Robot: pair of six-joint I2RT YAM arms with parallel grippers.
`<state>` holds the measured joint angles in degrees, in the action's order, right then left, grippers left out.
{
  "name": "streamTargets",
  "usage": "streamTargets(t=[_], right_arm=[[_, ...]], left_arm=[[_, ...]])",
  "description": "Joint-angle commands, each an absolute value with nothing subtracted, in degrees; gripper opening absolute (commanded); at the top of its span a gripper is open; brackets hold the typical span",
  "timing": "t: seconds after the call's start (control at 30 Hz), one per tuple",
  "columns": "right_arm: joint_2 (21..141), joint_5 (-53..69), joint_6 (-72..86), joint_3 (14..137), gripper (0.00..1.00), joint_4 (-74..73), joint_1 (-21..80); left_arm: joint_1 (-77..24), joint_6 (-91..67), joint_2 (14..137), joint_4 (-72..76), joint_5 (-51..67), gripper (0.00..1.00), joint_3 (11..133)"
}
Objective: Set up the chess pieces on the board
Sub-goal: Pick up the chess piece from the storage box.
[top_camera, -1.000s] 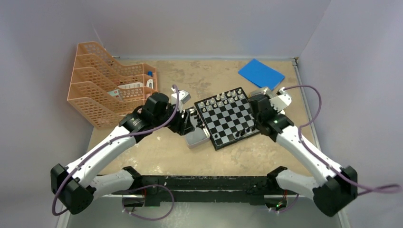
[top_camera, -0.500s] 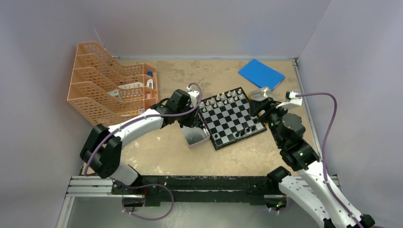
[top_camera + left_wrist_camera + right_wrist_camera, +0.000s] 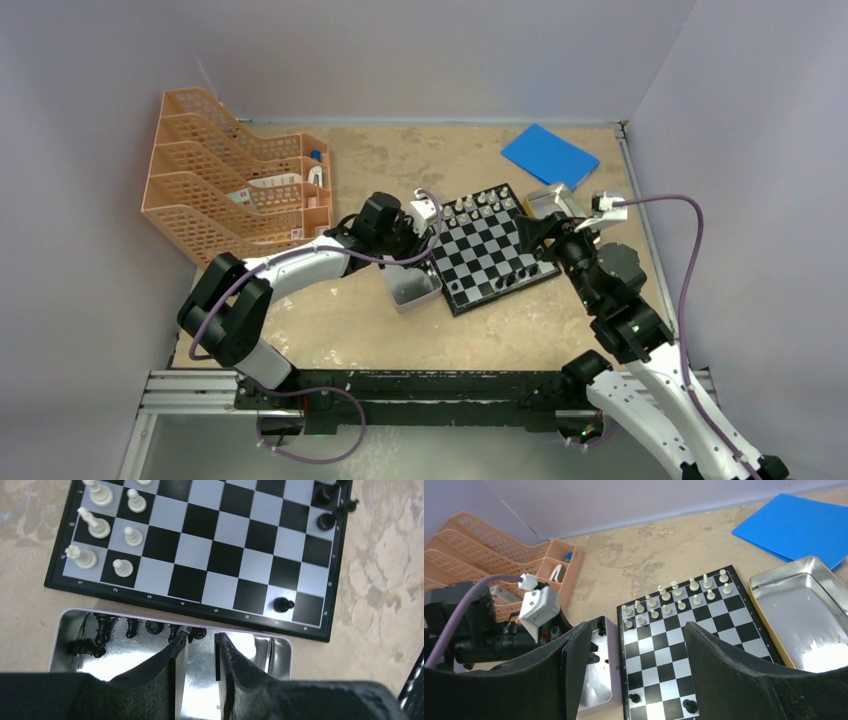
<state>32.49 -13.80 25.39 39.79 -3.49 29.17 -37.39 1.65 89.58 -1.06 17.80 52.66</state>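
Over tin (image 3: 252,652), left jaws narrow, black pieces (image 3: 150,627) at tips, grip unclear; right jaws spread above board (image 3: 674,645).

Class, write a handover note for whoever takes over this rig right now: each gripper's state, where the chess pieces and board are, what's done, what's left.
Left gripper: jaws narrowly apart, above the tin, a black piece at its tips, not clearly gripped.
Right gripper: wide open, empty, hovering at the board edge.
Done: white pieces in two rows; a few black ones placed.
To do: move the tin's remaining black pieces onto the board.
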Motion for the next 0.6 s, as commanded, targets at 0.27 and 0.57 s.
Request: streamTargets(t=[0.27, 0.57], right_arm=[[30.17, -10.76, 23.03, 41.03, 0.71, 0.72, 28.96], [28.04, -10.71, 22.49, 40.52, 0.72, 0.09, 28.92]], left_arm=[[-36.11, 18.23, 92.71, -0.91, 27.33, 0.28, 51.80], [-36.09, 23.57, 92.68, 3.18, 30.82, 0.28, 48.37]])
